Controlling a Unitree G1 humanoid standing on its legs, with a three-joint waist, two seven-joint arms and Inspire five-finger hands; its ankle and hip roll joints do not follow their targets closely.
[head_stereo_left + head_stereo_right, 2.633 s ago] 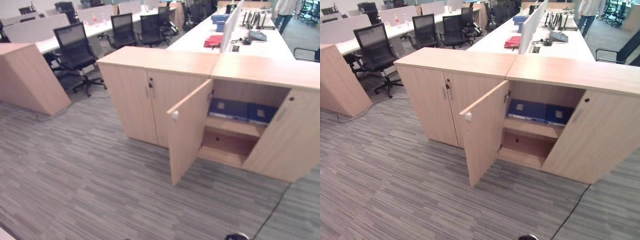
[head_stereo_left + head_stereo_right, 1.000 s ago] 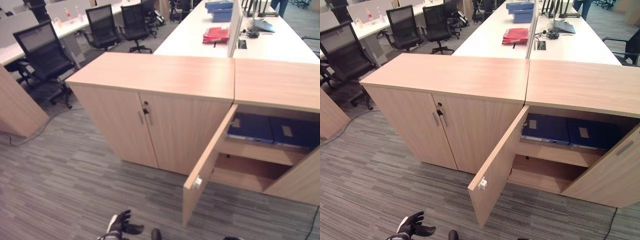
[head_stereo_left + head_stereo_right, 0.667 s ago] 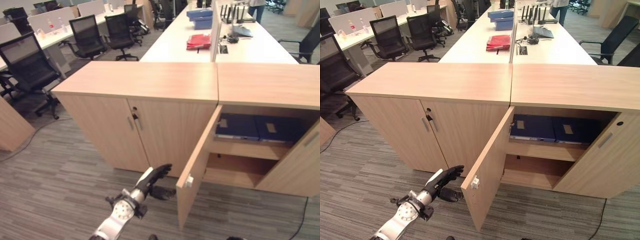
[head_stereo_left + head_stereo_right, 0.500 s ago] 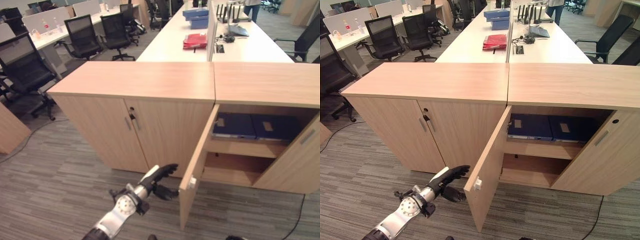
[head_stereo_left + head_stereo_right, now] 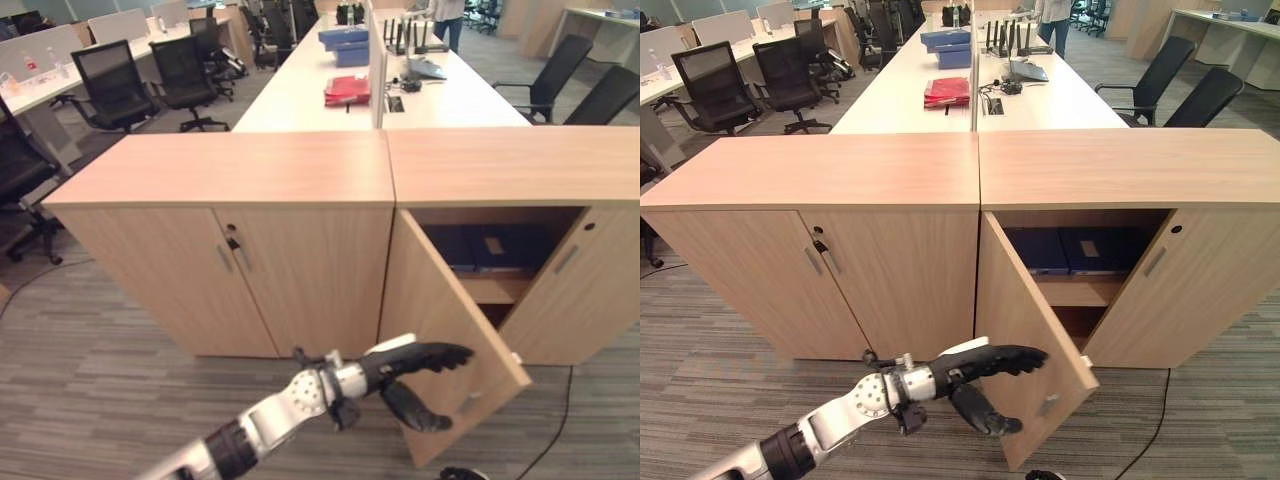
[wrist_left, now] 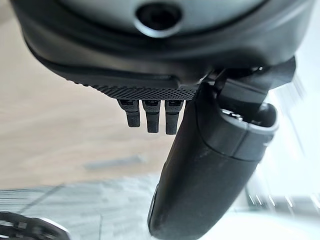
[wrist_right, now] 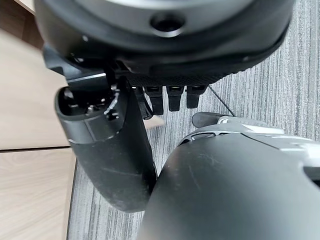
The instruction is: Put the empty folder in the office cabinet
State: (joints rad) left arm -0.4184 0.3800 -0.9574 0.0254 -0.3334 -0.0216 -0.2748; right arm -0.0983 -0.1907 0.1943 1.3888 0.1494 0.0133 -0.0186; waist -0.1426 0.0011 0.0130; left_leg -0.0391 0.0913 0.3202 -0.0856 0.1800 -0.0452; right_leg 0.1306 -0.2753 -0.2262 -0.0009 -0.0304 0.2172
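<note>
Carpeted office: blue folders (image 5: 1070,248) lie flat, long axes crosswise (cabinet (image 5: 1120,165) ajar), left hand (image 5: 985,375) open against the door (image 5: 1025,330).

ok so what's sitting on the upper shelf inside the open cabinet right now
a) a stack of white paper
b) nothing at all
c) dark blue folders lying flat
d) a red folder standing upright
c: past the open door, the upper shelf of the cabinet holds dark blue folders lying flat side by side; the left hand reaches at the door with straight fingers.
</note>
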